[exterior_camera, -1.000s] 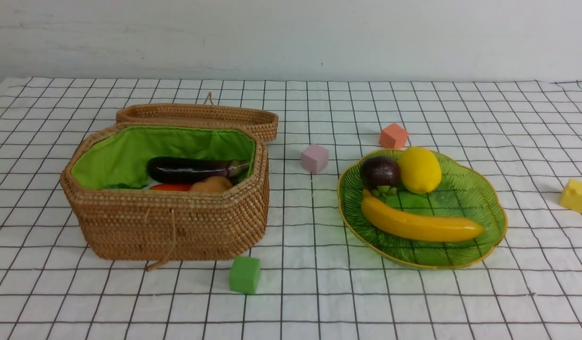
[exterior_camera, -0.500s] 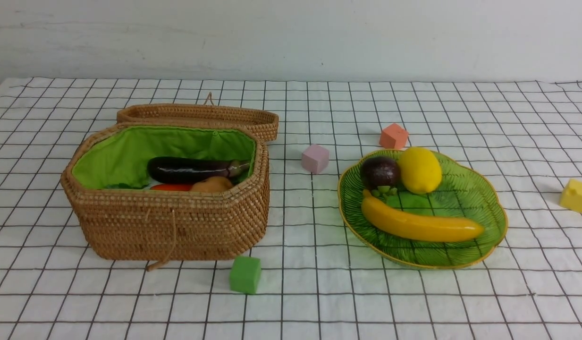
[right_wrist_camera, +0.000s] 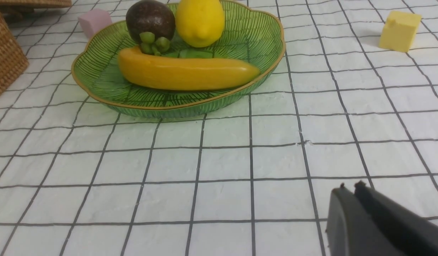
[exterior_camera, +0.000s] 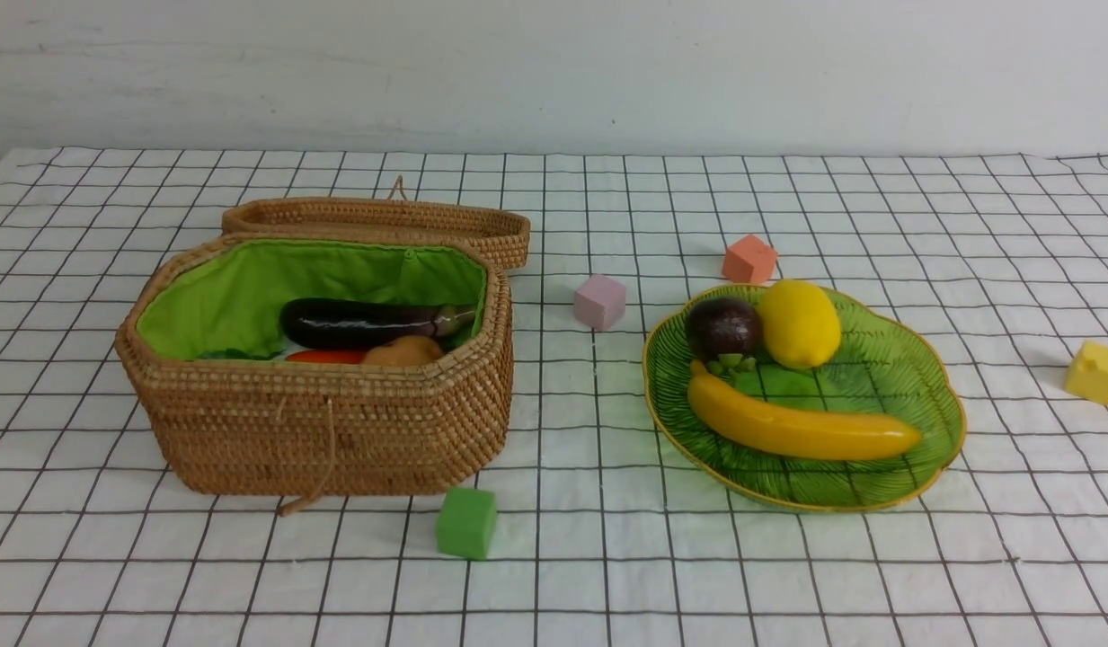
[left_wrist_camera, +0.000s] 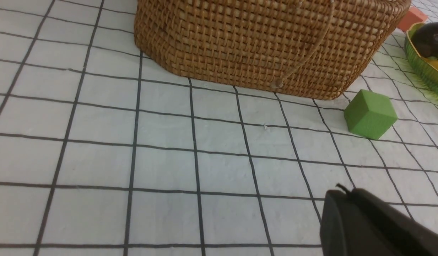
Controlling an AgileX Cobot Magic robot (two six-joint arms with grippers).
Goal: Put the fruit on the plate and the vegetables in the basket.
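The wicker basket (exterior_camera: 320,422) stands open at the left, its lid laid back. Inside lie the dark eggplant (exterior_camera: 365,322), the potato (exterior_camera: 401,350) and a strip of something red. On the green plate (exterior_camera: 913,377) at the right rest the banana (exterior_camera: 801,427), the lemon (exterior_camera: 798,323) and the mangosteen (exterior_camera: 722,328). Neither arm shows in the front view. My left gripper (left_wrist_camera: 343,190) is shut and empty, low over the cloth short of the basket (left_wrist_camera: 258,42). My right gripper (right_wrist_camera: 350,186) is shut and empty, short of the plate (right_wrist_camera: 98,71).
Small cubes lie on the checked cloth: green (exterior_camera: 466,523) in front of the basket, pink (exterior_camera: 599,301) between basket and plate, orange (exterior_camera: 749,259) behind the plate, yellow (exterior_camera: 1095,371) at the far right. A cord loop hangs down the basket's front (exterior_camera: 324,449).
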